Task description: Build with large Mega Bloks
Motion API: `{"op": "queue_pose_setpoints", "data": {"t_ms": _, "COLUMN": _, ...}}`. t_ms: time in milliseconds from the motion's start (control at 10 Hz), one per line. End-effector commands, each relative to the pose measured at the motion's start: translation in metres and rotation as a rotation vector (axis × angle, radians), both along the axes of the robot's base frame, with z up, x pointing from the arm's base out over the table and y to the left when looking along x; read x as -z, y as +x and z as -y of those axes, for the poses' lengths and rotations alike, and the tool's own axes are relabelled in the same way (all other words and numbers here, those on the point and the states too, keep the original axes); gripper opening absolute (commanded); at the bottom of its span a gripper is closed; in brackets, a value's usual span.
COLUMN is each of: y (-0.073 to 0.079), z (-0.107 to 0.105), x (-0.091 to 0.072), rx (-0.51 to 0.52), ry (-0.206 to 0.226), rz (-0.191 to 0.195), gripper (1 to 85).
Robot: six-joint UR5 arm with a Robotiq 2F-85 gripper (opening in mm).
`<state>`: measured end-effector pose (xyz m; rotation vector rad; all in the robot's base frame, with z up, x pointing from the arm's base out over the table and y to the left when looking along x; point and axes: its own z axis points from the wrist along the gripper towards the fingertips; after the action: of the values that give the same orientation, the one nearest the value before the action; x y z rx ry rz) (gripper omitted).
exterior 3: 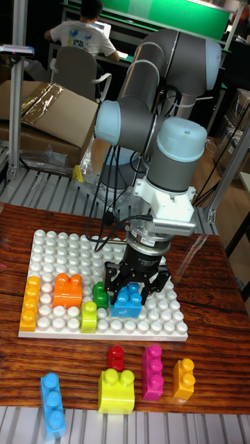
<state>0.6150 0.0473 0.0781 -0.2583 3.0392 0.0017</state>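
My gripper (132, 294) hangs over the right half of the white studded baseplate (55, 244), its black fingers standing on either side of a blue block (128, 300) that sits on the plate. Whether the fingers press on the block cannot be told. On the plate to the left are a dark green block (101, 294), a lime block (89, 316), an orange block (68, 289) and a long yellow-orange block (30, 302).
Loose blocks lie on the wooden table in front of the plate: a blue one (52, 404), a red one (116, 357), a big yellow one (116, 391), a magenta one (152, 372) and a yellow-orange one (183, 379). A person sits at a desk far behind.
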Motion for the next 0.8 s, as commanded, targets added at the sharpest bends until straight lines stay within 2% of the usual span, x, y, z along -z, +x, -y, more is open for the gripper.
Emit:
{"op": "queue_pose_setpoints", "data": {"t_ms": 0, "y": 0.006, "z": 0.0004, "x": 0.0021, "rx": 0.01, "ry": 0.008, "rz": 0.008, "gripper": 1.0}}
{"op": "queue_pose_setpoints", "data": {"t_ms": 700, "y": 0.0108, "z": -0.0007, "x": 0.0012, "rx": 0.027, "ry": 0.016, "rz": 0.002, "gripper": 1.0}}
